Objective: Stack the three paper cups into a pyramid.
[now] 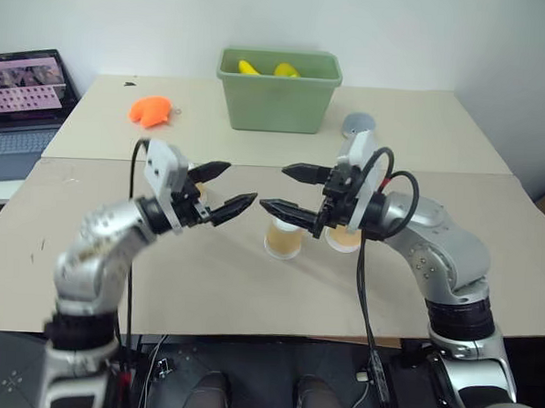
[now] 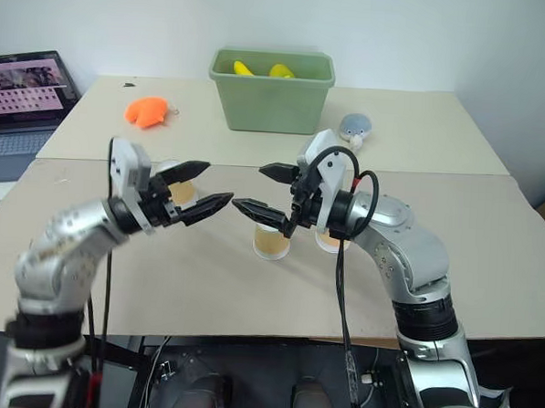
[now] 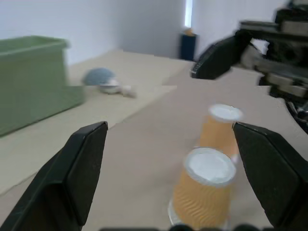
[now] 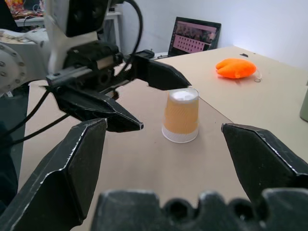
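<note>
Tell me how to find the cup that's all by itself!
Find the green bin at the back of the table, then look nearer the robot, toward the laptop side. The cup stands upside down just behind the left fingers. It is alone, while the other two cups sit side by side by the right fingers.

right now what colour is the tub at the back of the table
Green tub, with yellow things inside; the left eye view shows it best.
</note>
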Motion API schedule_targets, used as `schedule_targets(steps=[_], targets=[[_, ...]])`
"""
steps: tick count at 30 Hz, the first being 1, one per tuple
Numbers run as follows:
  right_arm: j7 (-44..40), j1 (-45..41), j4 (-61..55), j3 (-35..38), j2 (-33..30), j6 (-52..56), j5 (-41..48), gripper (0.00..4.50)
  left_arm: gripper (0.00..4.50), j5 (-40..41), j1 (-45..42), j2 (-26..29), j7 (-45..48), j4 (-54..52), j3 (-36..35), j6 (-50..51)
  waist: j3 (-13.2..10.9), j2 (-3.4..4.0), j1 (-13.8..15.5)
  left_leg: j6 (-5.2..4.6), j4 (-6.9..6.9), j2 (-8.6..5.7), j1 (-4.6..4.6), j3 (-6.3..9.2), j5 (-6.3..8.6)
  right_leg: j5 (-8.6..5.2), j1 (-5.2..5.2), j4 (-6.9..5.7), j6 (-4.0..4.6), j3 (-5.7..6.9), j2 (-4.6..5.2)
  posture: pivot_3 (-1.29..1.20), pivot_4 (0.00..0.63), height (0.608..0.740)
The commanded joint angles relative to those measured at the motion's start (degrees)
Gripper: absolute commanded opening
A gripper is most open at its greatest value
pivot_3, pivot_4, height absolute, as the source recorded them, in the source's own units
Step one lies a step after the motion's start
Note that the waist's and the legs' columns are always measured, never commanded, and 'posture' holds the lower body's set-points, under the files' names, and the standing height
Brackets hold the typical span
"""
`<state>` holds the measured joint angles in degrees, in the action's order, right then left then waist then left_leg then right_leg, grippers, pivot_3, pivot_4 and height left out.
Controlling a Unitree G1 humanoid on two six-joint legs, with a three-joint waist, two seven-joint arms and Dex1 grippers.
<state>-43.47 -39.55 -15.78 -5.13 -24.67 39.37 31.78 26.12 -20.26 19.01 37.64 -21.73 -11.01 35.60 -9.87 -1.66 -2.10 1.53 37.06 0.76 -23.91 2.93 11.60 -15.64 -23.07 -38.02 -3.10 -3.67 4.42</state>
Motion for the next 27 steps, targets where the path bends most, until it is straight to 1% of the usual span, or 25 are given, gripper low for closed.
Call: schedule_targets(steps=[1, 2, 4, 7, 9, 11, 13, 17, 20, 27], targets=[[-0.90, -1.87, 0.10, 1.00, 0.42, -1.58, 0.49, 4.50, 4.43, -13.14, 6.17, -6.23, -21.57, -5.45, 1.31, -2.74, 0.01, -0.01, 0.22, 0.00, 0.03, 0.00, -0.01, 0.00, 0.00, 0.00, -0.02, 0.02, 0.00, 0.00, -0.01, 0.00, 0.150, 0.732], [-1.14, -2.06, 0.49, 0.79, 0.56, -1.66, 0.31, 4.50, 4.43, -17.02, 7.56, -7.75, -26.27, -4.90, 2.14, -3.83, 0.01, -0.02, 0.26, 0.00, 0.04, -0.02, 0.04, -0.01, 0.00, 0.01, -0.02, -0.03, 0.00, -0.01, -0.02, 0.00, 0.150, 0.732], [-1.48, -2.44, 1.07, 0.41, 0.93, -1.69, 0.23, 4.50, 4.43, -21.45, 8.92, -10.76, -32.78, -2.04, 3.30, -5.81, 0.02, -0.02, 0.45, 0.00, 0.02, -0.01, 0.13, -0.01, 0.00, 0.01, 0.01, -0.05, 0.01, -0.01, -0.04, 0.00, 0.150, 0.732], [-1.67, -2.82, 1.46, 0.15, 1.44, -1.69, 0.17, 4.50, 4.43, -23.92, 8.27, -12.39, -35.68, 2.65, 4.38, -8.64, 0.02, -0.02, 0.78, 0.01, -0.01, -0.02, 0.11, -0.03, 0.00, 0.01, 0.00, -0.01, 0.01, -0.03, -0.04, 0.00, 0.150, 0.732], [-1.61, -2.94, 1.52, 0.15, 1.71, -1.59, 0.16, 4.50, 4.43, -23.59, 6.31, -12.30, -35.19, 7.14, 4.08, -12.36, 0.02, -0.02, 0.99, 0.01, -0.03, -0.04, 0.09, -0.05, 0.00, 0.01, -0.01, 0.01, 0.01, -0.03, -0.02, 0.00, 0.150, 0.732], [-1.51, -2.81, 1.43, 0.24, 1.80, -1.46, 0.16, 4.50, 4.43, -24.57, 3.98, -10.79, -34.56, 12.02, 4.65, -15.34, 0.02, -0.02, 1.16, 0.01, -0.03, -0.04, 0.05, -0.05, 0.00, 0.01, -0.06, 0.02, 0.01, -0.03, -0.02, 0.00, 0.150, 0.732], [-1.28, -2.73, 1.30, 0.17, 1.92, -1.33, 0.06, 4.50, 4.43, -23.77, 2.09, -10.40, -34.22, 15.39, 3.76, -17.50, 0.02, -0.02, 1.19, 0.01, -0.03, -0.05, 0.05, -0.06, 0.00, 0.01, -0.05, 0.01, 0.01, -0.03, -0.02, 0.00, 0.150, 0.732], [-0.98, -2.30, 0.74, 0.46, 1.56, -0.99, 0.14, 4.50, 4.43, -24.27, -1.72, -7.23, -31.68, 22.62, 4.21, -22.10, 0.02, -0.02, 1.12, 0.01, -0.04, -0.05, 0.05, -0.06, 0.00, 0.01, -0.06, 0.02, 0.01, -0.03, -0.02, 0.00, 0.150, 0.732], [-0.63, -1.81, 0.32, 0.57, 1.24, -0.96, -0.04, 4.50, 4.43, -24.10, -3.97, -5.84, -30.92, 26.44, 3.97, -23.98, 0.02, -0.02, 1.10, 0.01, -0.06, -0.04, 0.05, -0.07, 0.00, 0.01, -0.07, 0.03, 0.01, -0.03, -0.02, 0.00, 0.150, 0.732], [0.34, -0.75, -0.67, 0.88, 0.98, -0.76, 0.30, 4.50, 4.43, -23.31, -10.45, -4.58, -29.99, 35.21, 3.27, -27.08, 0.02, -0.03, 1.15, 0.01, -0.05, -0.06, 0.05, -0.06, 0.00, 0.01, -0.06, 0.02, 0.01, -0.02, -0.02, 0.00, 0.150, 0.732]])
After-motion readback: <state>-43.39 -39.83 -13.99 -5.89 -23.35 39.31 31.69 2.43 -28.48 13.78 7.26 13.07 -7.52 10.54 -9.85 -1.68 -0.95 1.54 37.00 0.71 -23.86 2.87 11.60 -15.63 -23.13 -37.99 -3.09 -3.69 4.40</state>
